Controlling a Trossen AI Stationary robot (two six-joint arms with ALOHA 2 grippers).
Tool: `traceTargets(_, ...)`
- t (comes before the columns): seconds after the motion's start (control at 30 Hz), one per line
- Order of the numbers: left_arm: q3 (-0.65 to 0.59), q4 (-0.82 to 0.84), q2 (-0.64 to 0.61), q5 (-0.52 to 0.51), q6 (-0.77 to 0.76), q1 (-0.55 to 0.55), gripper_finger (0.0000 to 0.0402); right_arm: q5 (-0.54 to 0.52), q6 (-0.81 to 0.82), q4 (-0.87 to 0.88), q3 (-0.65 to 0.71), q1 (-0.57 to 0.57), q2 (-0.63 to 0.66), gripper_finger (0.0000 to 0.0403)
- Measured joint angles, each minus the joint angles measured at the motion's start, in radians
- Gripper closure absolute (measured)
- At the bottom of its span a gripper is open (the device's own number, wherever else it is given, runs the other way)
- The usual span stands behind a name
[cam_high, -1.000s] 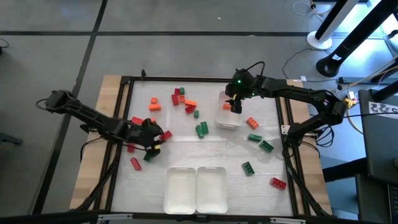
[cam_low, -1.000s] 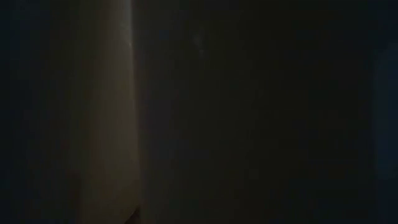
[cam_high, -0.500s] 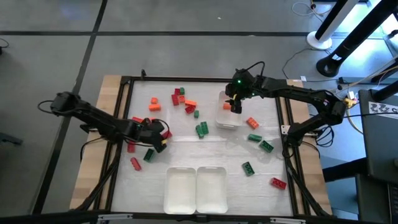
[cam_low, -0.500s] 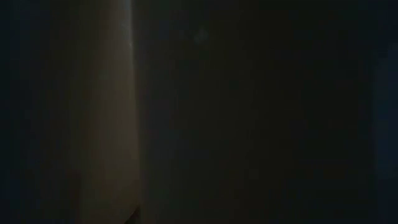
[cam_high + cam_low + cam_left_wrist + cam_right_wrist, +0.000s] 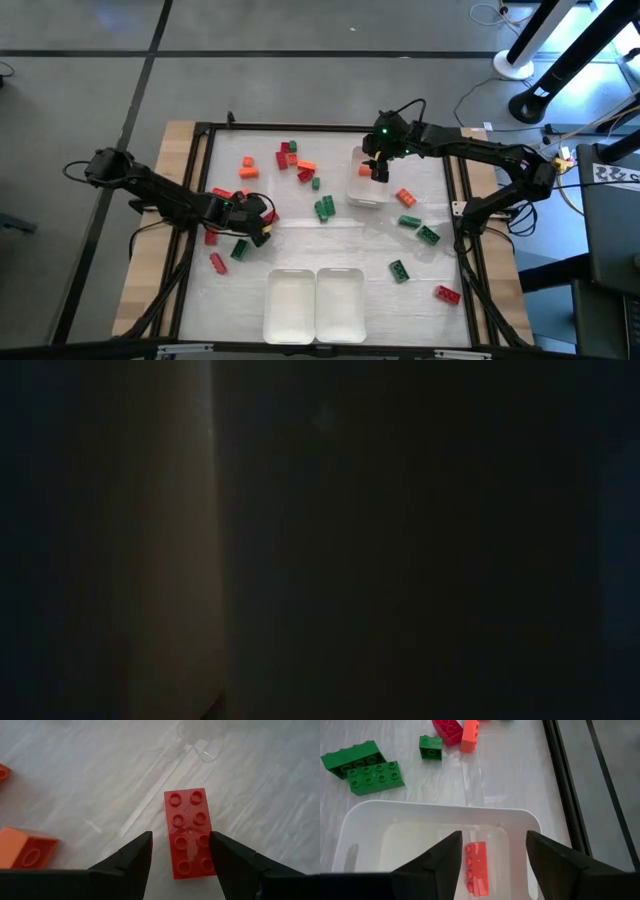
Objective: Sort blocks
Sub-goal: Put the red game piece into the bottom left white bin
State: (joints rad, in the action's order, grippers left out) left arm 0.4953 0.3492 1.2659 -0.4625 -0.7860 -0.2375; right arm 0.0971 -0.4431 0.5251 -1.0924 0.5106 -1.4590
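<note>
Sorting has barely begun, by your pictures: one orange brick (image 5: 475,867) lies in the white tray (image 5: 370,812) under the right gripper (image 5: 492,855), and the two white trays (image 5: 314,303) at the table's near edge show nothing inside. Most bricks lie loose on the mat; a cluster of red, green and orange ones (image 5: 290,160) sits just left of that far tray, with green and red strays (image 5: 418,232) to its right and toward you.

Your right gripper hangs over the tray with fingers spread, holding nothing. Your left gripper (image 5: 180,852) is also spread, one finger either side of a red two-by-four brick (image 5: 190,832), not yet closed on it (an orange brick (image 5: 27,847) lies close by).

Room looks decent between the tray and the near trays; the black frame (image 5: 570,785) runs close past the tray's far side.
</note>
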Motion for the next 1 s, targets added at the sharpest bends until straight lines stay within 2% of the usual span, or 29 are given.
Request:
traceTargets(0.67,-0.001,0.0,0.0,0.019,-0.16,0.002,0.0214,0.0,0.0,0.0,0.0,0.0,0.0,0.0182)
traceTargets(1.0,-0.001,-0.003,0.0,0.02,-0.187,0.002,0.0172,0.0,0.0,0.0,0.0,0.0,0.0,0.0182)
